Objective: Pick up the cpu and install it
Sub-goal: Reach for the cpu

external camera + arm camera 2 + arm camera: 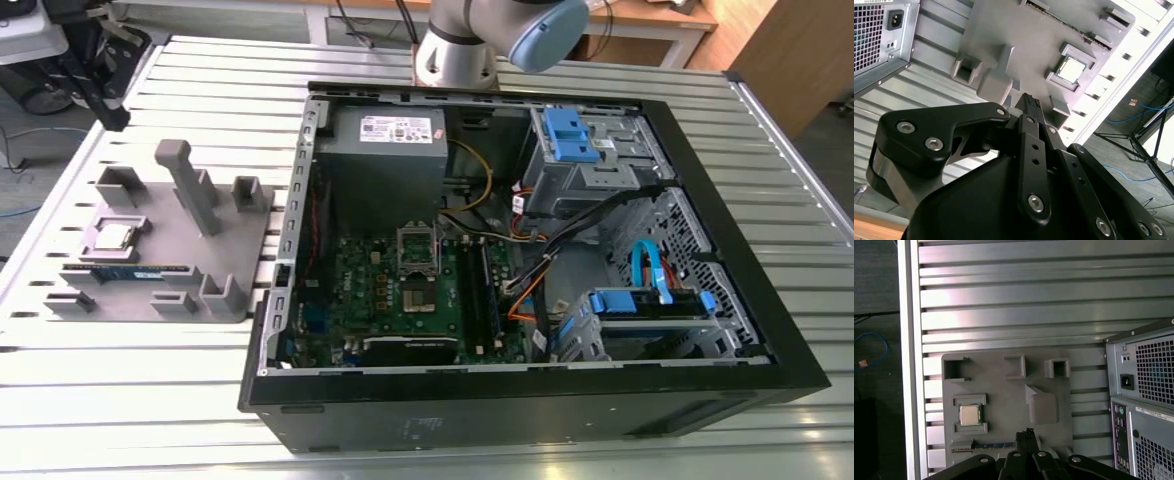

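The cpu [114, 235], a small silvery square chip, lies flat in a recess of the grey holder [180, 255] on the slatted table, at the exterior view's left of the open computer case. Both wrist views look down on the holder [1004, 390] [1019, 30] from well above. In them the cpu [969, 415] [1071, 70] lies off to one side of the gripper's line. My gripper [1027, 432] [1028, 98] hangs high over the holder with its fingertips pressed together and nothing between them.
The open black case [534, 390] holds a green motherboard with its metal socket frame [416, 250], a power supply [380, 135] and blue drive bays [581, 140]. A long memory stick [127, 270] lies on the holder below the cpu. A tall post [187, 185] rises from the holder.
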